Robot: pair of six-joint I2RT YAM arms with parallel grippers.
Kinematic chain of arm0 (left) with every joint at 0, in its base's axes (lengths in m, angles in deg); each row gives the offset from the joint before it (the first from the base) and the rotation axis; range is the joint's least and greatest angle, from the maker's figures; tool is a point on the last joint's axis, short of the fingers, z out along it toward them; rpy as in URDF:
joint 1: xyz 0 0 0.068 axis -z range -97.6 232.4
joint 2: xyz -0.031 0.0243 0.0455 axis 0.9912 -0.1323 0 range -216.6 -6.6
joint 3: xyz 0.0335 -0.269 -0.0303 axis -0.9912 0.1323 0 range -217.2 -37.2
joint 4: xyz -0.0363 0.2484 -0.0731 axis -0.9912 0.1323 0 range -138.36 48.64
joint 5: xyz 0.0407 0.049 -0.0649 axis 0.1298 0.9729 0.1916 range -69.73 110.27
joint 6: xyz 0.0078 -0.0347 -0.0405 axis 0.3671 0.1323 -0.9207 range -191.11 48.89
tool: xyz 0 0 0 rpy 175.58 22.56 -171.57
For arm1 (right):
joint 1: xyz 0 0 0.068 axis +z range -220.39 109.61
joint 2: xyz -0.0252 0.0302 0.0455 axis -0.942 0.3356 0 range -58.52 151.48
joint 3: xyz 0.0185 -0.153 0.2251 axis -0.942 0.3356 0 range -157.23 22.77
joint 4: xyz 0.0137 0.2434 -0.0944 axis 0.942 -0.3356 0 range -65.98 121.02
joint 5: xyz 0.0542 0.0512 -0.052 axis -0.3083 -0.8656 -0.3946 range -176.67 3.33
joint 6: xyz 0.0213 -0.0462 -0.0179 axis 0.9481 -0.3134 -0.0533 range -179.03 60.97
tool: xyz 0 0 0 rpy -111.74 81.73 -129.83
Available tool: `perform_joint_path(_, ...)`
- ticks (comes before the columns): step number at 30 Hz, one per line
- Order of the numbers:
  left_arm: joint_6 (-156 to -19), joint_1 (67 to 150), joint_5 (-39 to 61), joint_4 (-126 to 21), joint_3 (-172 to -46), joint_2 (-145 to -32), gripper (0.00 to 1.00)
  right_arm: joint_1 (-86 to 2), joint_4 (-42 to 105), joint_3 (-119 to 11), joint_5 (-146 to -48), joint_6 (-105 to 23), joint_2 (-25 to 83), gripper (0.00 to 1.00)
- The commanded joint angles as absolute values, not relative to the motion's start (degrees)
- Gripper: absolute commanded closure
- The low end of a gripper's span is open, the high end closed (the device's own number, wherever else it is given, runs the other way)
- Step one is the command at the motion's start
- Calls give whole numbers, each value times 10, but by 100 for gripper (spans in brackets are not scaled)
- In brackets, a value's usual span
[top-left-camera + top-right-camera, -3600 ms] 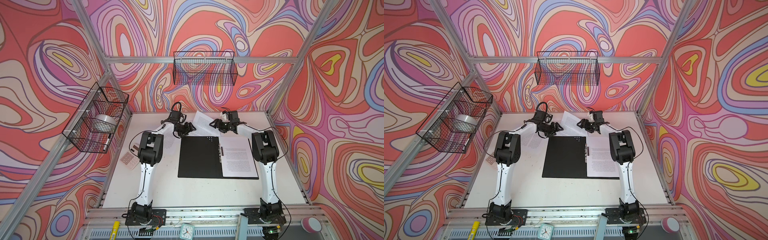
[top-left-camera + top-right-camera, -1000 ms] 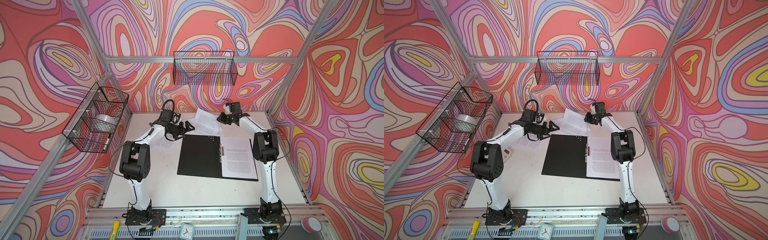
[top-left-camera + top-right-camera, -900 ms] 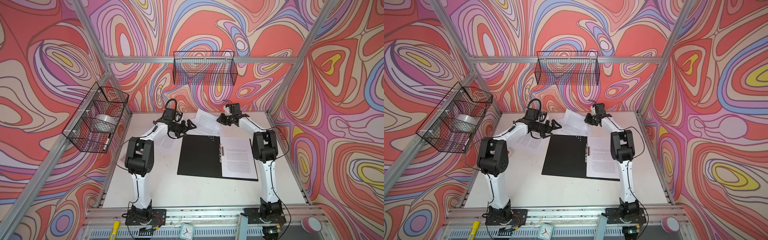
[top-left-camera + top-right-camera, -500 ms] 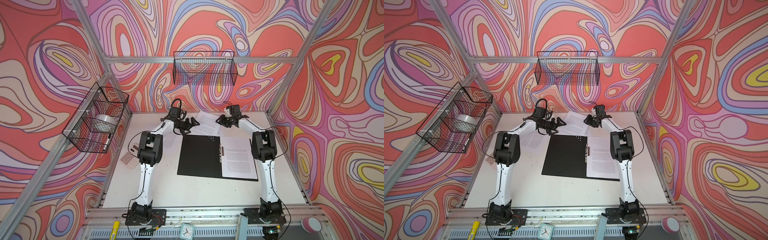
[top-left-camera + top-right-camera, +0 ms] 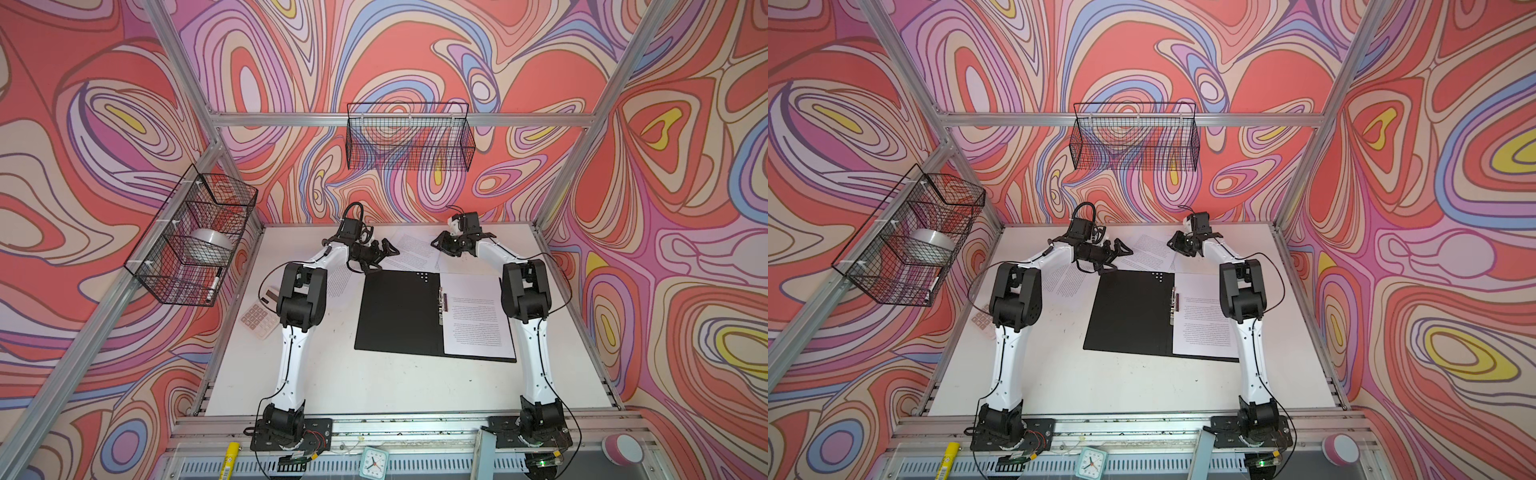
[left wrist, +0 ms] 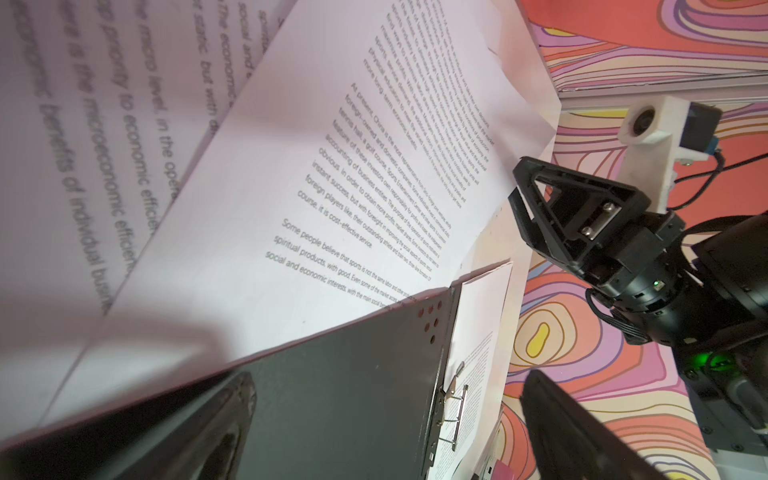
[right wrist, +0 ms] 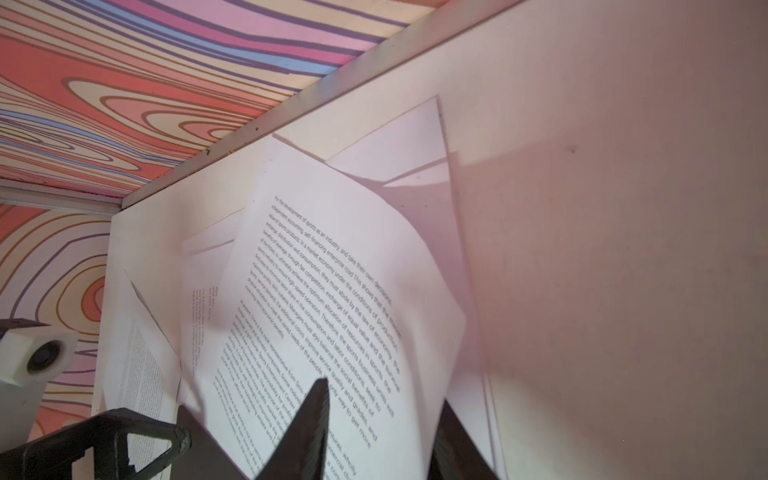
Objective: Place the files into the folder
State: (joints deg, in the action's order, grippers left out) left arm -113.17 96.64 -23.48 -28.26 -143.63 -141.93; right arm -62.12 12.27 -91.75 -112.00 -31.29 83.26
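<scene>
Beyond folder point(image 5: 399, 309), left hand point(image 5: 384, 255) wide open, empty

- Both top views hang high above the front of the table point(image 5: 374, 386), looking steeply down toward the back wall point(image 5: 395, 62); from far off, they share the whole tabletop and the open folder point(image 5: 399, 311).
- The left wrist view sits close by the folder's far edge, facing the right wrist camera point(image 6: 644, 120).
- The right wrist view skims close over the table, facing the left wrist camera point(image 7: 39, 357).
- Both wrist views share one curled sheet point(image 6: 353, 187).
</scene>
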Motion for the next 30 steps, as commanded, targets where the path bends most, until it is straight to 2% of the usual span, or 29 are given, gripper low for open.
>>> perform_joint_path(1, -1133, 964, -245, -294, -1418, -1383, 0, -622, 143, -921, -1122, -304, 850, 65)
perform_joint_path(11, -1126, 963, -245, -285, -1413, -1363, 0, -622, 227, -866, -1169, -258, 841, 88)
perform_joint_path(14, -1126, 963, -251, -278, -1419, -1344, 0, -623, 233, -859, -1178, -255, 831, 100)
perform_joint_path(20, -1116, 966, -234, -258, -1375, -1247, 0, -622, 209, -893, -1186, -269, 799, 100)
perform_joint_path(30, -1051, 968, -145, -184, -1203, -1015, 0, -623, 158, -891, -1200, -294, 691, 100)
